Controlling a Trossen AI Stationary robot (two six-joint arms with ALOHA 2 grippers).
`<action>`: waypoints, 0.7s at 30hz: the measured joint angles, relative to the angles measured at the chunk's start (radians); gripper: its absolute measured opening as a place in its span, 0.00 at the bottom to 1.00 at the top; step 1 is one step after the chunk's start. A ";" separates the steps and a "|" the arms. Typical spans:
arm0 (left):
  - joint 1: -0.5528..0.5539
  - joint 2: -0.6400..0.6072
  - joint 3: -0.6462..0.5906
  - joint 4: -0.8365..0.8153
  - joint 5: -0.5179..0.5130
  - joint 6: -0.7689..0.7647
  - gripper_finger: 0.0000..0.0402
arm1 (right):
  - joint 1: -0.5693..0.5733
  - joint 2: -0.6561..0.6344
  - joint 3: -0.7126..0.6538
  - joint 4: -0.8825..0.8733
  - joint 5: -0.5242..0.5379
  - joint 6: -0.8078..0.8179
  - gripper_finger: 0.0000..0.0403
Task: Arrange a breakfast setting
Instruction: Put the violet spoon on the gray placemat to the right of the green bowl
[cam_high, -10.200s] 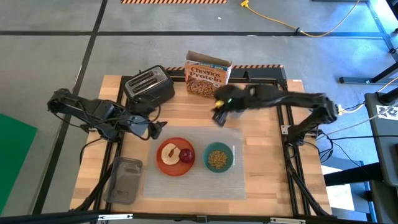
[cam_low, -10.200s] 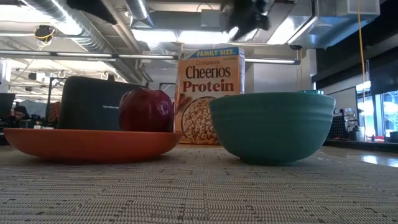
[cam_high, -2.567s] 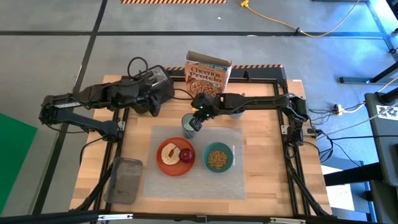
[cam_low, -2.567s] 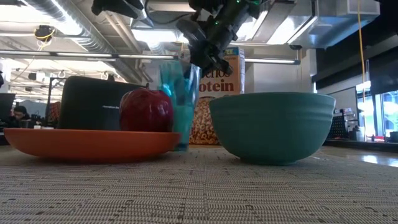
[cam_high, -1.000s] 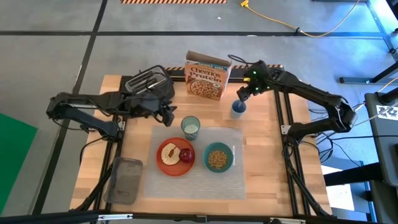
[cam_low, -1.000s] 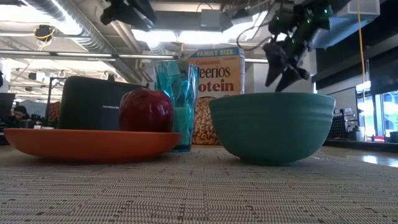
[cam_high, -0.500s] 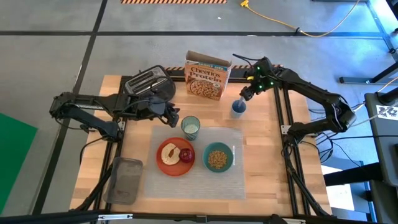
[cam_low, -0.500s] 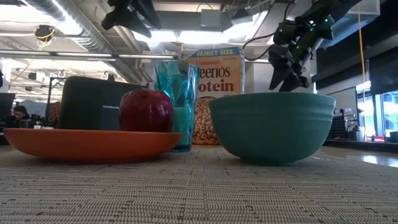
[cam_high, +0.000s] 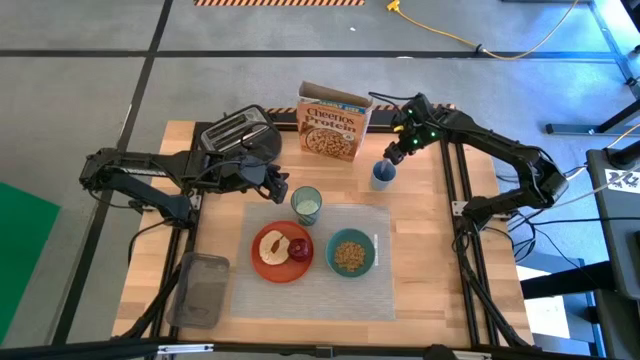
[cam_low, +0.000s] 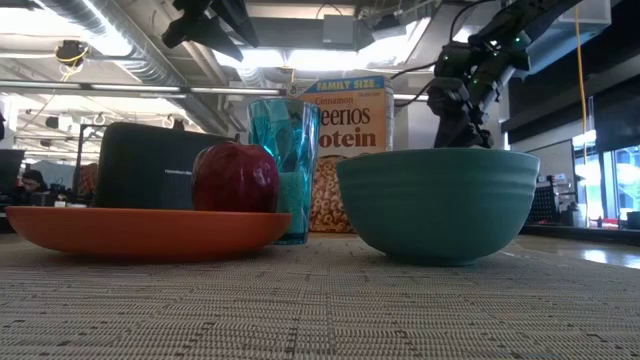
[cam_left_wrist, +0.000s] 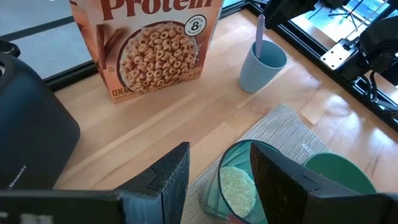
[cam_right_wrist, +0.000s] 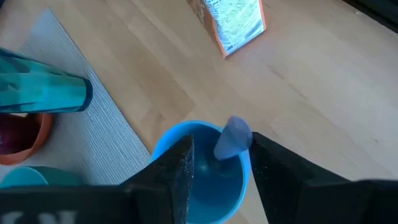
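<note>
Placemat (cam_high: 320, 262), one, lies at the table's centre and carries one orange plate (cam_high: 268, 268), one teal bowl (cam_high: 351, 253) at the plate's three o'clock, and one green tumbler (cam_high: 307, 205) standing upright at the plate's one o'clock on the mat's far edge. On the plate sit one toast slice (cam_high: 271, 248) and one red apple (cam_high: 300, 249), touching side by side. The bowl is filled with cereal. One blue cup (cam_high: 382, 176) stands off the mat at the tumbler's two o'clock, with one handle, probably the spoon (cam_right_wrist: 232, 137), sticking up from it. The right gripper (cam_high: 397, 150) hovers directly over that cup, its fingers spread either side of the handle. The left gripper (cam_high: 281, 186) hangs just at the tumbler's ten o'clock, fingers parted and holding nothing. One black toaster (cam_high: 238, 136) and one cereal box (cam_high: 333, 126) stand along the far edge.
</note>
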 joint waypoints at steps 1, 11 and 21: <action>0.000 0.000 0.000 0.000 0.000 0.000 0.41 | 0.000 0.000 0.000 -0.002 0.010 -0.001 0.35; 0.000 0.000 -0.001 0.000 0.000 0.000 0.41 | 0.000 0.000 0.000 0.016 0.084 -0.014 0.35; -0.010 0.000 -0.001 0.000 0.008 -0.003 0.41 | 0.000 0.045 0.000 -0.010 0.077 -0.032 0.35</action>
